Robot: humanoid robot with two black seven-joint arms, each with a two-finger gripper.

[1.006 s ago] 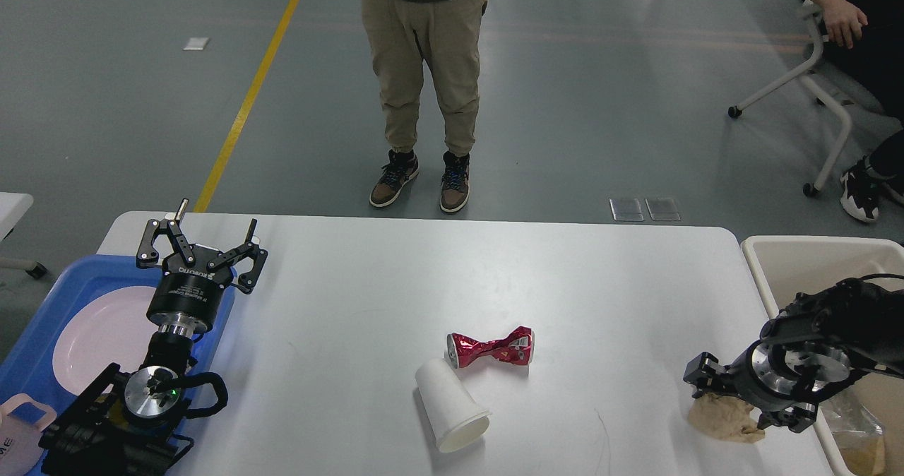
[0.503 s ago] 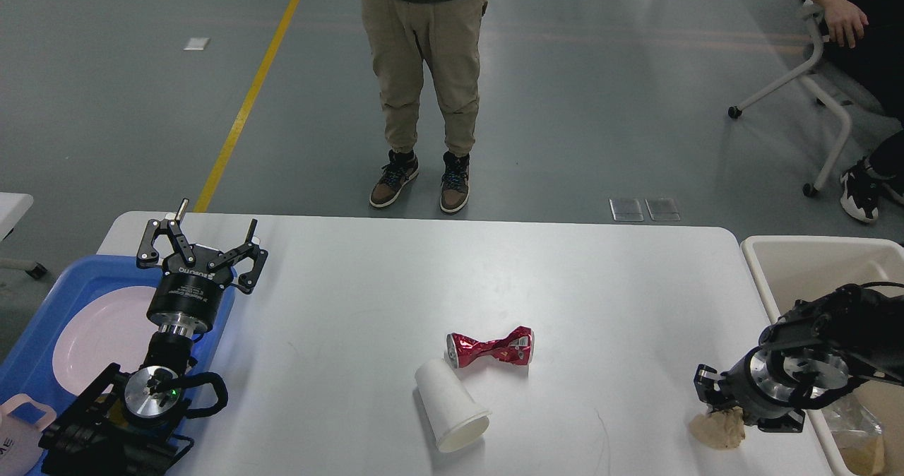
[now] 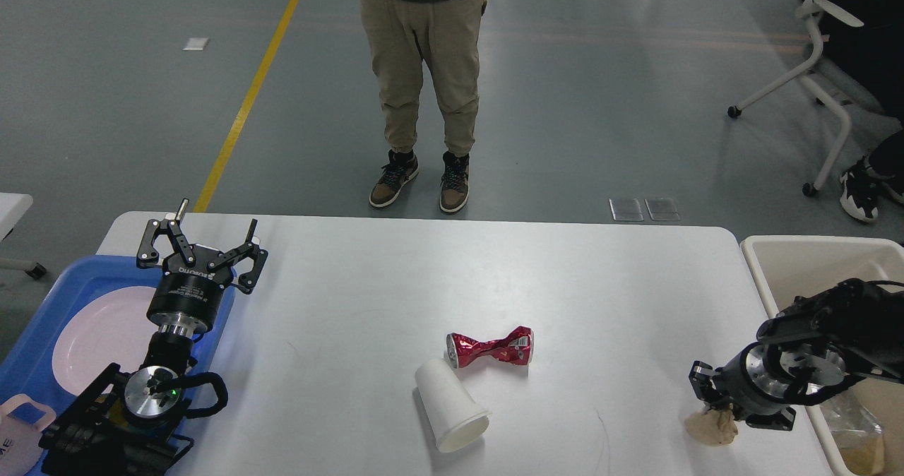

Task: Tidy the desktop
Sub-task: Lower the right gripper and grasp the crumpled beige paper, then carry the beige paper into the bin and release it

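Our right gripper (image 3: 719, 411) pinches a crumpled tan wad (image 3: 712, 428) at the near right edge of the smooth white desktop (image 3: 395, 278). Toppled paper cup (image 3: 450, 407), crushed red can (image 3: 491, 347) mid-table. Left gripper (image 3: 205, 239) spread wide, holding nothing, far left; far half is bare.

White desktop (image 3: 395, 278) (rounded corners): crushed red can (image 3: 490, 347), tipped paper cup (image 3: 450, 405), brown wad (image 3: 712, 426).

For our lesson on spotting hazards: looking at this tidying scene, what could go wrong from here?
1. The right gripper pinches only the top of the crumpled brown paper near the desktop's edge; it could slip and fall.
2. The tipped white paper cup lies against the crushed red can; moving one may roll the other.
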